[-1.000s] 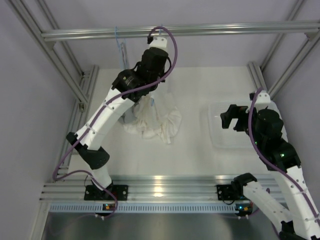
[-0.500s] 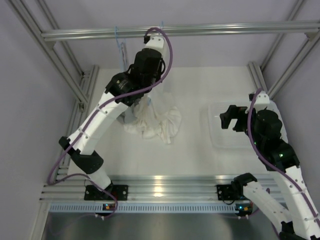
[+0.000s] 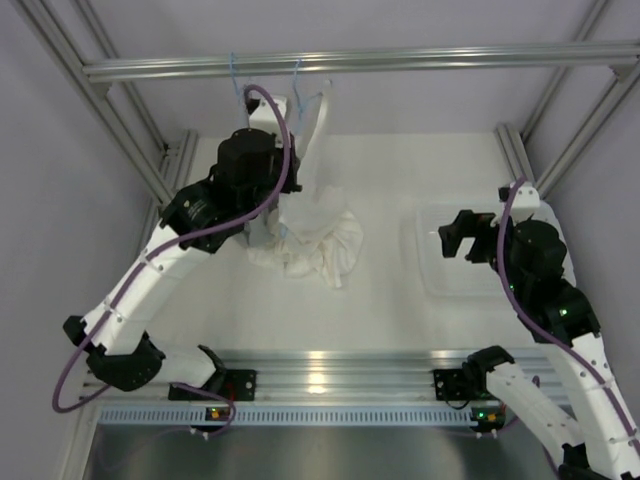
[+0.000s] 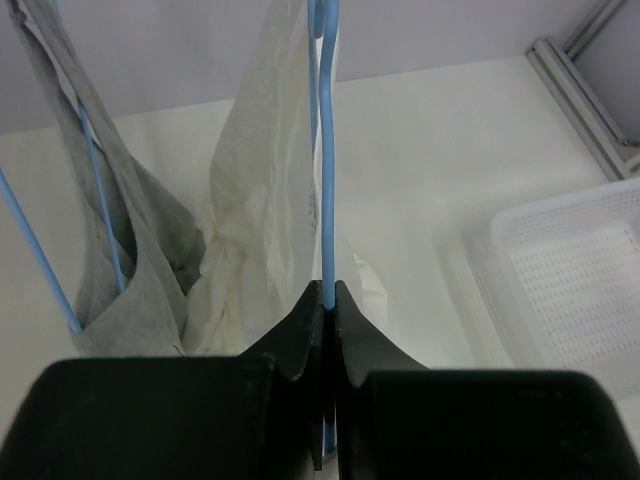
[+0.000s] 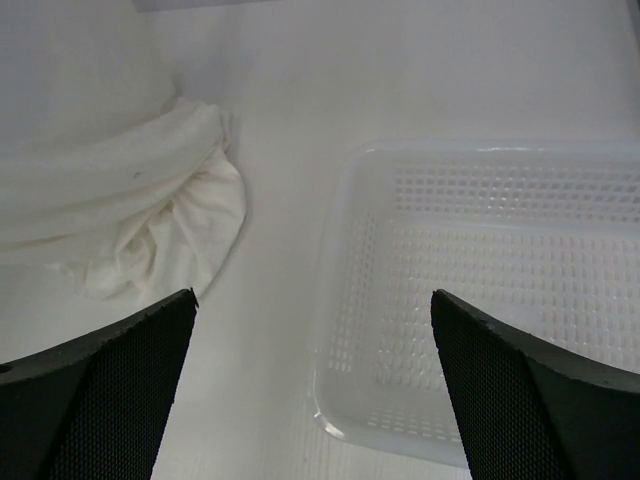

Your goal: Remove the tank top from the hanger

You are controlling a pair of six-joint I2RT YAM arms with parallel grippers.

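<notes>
The left gripper (image 4: 327, 300) pinches the thin blue wire hanger (image 4: 328, 150), limp white tank top (image 4: 262, 190) against it, grey cloth (image 4: 150, 275) alongside. The right gripper (image 5: 312, 296) gapes over a perforated basket (image 5: 520, 250).

Left arm (image 3: 160, 268) stretched high, left fingers (image 4: 298, 338) pinched on the hanger (image 4: 328, 200); right arm (image 3: 545, 275) folded low, right fingers (image 5: 110, 400) spread wide.

Tank top (image 3: 322, 238) on hanger (image 4: 328, 180): white cloth, light blue wire.
Thin wire hanger upright, hook up at the overhead rail (image 3: 420, 59) (frame seen edge-on from the left wrist); soft white garment drapes from it, lower part bunched in folds on the table (image 3: 400, 170).
</notes>
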